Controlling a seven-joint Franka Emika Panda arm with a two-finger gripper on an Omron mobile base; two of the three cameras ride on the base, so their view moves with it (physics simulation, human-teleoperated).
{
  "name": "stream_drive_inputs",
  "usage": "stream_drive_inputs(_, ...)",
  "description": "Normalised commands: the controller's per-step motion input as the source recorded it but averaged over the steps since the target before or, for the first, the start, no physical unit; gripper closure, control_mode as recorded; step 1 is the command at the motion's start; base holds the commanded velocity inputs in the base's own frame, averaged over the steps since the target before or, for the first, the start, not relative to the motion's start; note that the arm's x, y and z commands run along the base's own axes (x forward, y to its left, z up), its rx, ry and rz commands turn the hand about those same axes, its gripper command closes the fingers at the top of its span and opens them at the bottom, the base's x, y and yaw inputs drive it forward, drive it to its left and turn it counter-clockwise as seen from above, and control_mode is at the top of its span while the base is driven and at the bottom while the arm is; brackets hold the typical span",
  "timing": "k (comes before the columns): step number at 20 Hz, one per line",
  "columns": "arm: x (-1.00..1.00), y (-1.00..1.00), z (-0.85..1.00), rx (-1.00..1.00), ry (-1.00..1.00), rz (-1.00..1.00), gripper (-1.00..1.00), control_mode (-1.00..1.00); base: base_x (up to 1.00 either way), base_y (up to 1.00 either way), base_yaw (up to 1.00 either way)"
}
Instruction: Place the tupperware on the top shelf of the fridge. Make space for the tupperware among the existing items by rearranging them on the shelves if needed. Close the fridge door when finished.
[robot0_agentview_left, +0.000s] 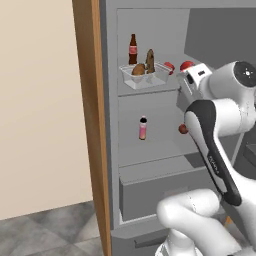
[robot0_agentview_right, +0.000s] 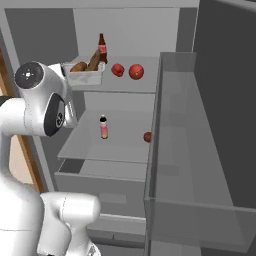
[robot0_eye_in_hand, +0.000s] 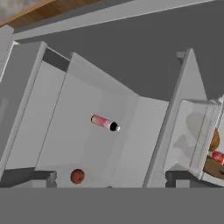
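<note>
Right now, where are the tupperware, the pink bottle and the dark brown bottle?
tupperware (robot0_agentview_left: 146, 77): left base view, front wall of the tub.
pink bottle (robot0_agentview_right: 103, 129): right base view, middle of its body.
dark brown bottle (robot0_agentview_left: 133, 50): left base view, red label.

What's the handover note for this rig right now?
Gripper: at the fridge, in front of the top shelf; open or shut cannot be told.
Tupperware: on the top shelf at its front left edge, brown food inside.
Also up there: brown bottle behind the tub, two red fruits to its right.
Lower shelf: pink bottle upright, one red fruit to its right.
Done: tub looks placed.
Left: back the arm out, close the door, which stands wide open.
</note>
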Motion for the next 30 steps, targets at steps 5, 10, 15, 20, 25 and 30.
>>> stream_drive_inputs(5, -0.55, -0.31, -0.47, -0.02, 0.08, -0.02, -1.00, -1.00, 0.00, 0.00, 0.00)
stream_drive_inputs(10, -0.45, -0.03, -0.22, 0.00, 0.05, 0.00, -1.00, -1.00, 0.00, 0.00, 0.00)
stream_drive_inputs(15, -0.09, 0.00, 0.00, -0.02, 0.04, -0.09, -1.00, -1.00, 0.00, 0.00, 0.00)
stream_drive_inputs(20, 0.00, 0.02, 0.00, 0.00, 0.00, -0.05, -1.00, -1.00, 0.00, 0.00, 0.00)
stream_drive_inputs(25, 0.00, 0.00, 0.00, 0.00, 0.00, 0.00, -1.00, 1.00, 0.00, -0.04, 0.00)
stream_drive_inputs(30, 0.00, 0.00, 0.00, 0.00, 0.00, 0.00, -1.00, 1.00, -0.08, -0.45, -0.04)
